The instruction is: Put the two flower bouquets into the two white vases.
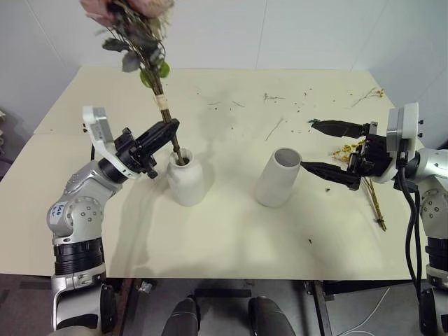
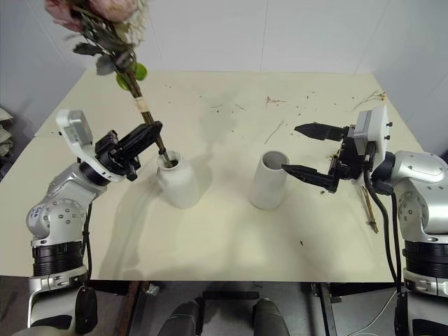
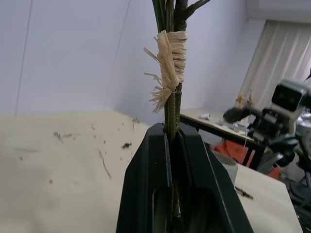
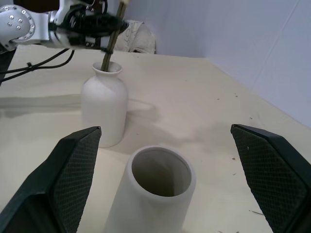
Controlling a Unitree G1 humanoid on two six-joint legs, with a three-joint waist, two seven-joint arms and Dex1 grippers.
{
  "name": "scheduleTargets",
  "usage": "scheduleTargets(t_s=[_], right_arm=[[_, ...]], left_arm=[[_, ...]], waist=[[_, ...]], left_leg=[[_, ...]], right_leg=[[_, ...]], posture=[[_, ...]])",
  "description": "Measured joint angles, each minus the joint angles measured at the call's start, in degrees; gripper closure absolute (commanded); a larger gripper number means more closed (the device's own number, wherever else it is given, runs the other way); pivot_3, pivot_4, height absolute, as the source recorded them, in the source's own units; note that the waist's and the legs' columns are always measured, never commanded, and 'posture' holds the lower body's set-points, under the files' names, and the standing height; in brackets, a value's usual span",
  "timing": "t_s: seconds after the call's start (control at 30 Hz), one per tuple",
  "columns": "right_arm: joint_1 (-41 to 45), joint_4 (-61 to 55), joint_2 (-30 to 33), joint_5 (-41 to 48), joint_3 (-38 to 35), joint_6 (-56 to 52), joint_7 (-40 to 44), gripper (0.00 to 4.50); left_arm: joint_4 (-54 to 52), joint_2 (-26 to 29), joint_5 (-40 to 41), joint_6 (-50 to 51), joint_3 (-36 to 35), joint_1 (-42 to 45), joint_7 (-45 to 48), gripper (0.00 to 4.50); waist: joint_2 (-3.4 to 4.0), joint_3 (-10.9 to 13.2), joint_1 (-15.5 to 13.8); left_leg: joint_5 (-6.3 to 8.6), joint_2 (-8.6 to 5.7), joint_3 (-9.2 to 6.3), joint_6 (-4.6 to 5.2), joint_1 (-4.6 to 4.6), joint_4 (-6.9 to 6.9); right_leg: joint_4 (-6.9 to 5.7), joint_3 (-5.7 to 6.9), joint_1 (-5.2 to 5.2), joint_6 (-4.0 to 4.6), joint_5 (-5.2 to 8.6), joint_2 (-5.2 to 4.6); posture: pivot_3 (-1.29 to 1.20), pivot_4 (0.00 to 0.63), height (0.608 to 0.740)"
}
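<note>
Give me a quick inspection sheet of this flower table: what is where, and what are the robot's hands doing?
Surface: cream table, flat.
Job's things: rose bunch, stems in the bottle vase; tall vase empty; dried yellow bunch lying on the table behind the right gripper.
Clutter: loose twigs and crumbs near the far edge.
Grippers: left gripper shut on the rose stems; right gripper wide open, holding nothing.
Cables: black cable along the right arm.
Surroundings: white walls.

On the cream table [image 1: 231, 238], the rounded white ceramic vase [image 1: 187, 183] stands left of the white cylinder vase [image 1: 277, 178]; the pink rose bouquet's [image 1: 143, 35] stems sit in the rounded one; the dried yellow-orange bunch [image 1: 369, 189] lies far right.
</note>
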State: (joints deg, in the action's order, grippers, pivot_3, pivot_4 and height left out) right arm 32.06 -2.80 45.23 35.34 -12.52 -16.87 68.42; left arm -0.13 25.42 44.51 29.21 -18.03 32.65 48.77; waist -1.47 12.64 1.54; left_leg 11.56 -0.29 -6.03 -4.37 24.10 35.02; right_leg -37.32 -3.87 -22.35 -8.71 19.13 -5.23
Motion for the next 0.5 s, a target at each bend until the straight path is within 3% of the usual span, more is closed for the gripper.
scheduleTargets(t_s=[0.27, 0.5], right_arm=[[-0.5, -0.1, 0.0, 0.0, 0.0, 0.1, -1.1, 0.00], [-1.1, -0.1, 0.0, 0.1, -0.2, 0.4, -1.4, 0.00]], left_arm=[[0.8, 0.7, -3.6, -5.8, 1.9, -0.6, 4.2, 2.11], [1.0, 5.8, -5.0, -8.2, 2.1, -1.7, 7.1, 0.02]], waist=[[0.00, 0.0, 0.0], [0.00, 0.0, 0.1]], left_leg=[[0.01, 0.01, 0.00, 0.01, 0.01, -0.09], [0.02, 0.01, 0.01, 0.03, 0.01, -0.12]], right_leg=[[0.12, 0.00, -0.01, 0.00, 0.00, 0.00], [0.17, 0.00, 0.00, 0.00, 0.00, 0.00]], posture=[[0.00, 0.150, 0.740], [0.00, 0.150, 0.740]])
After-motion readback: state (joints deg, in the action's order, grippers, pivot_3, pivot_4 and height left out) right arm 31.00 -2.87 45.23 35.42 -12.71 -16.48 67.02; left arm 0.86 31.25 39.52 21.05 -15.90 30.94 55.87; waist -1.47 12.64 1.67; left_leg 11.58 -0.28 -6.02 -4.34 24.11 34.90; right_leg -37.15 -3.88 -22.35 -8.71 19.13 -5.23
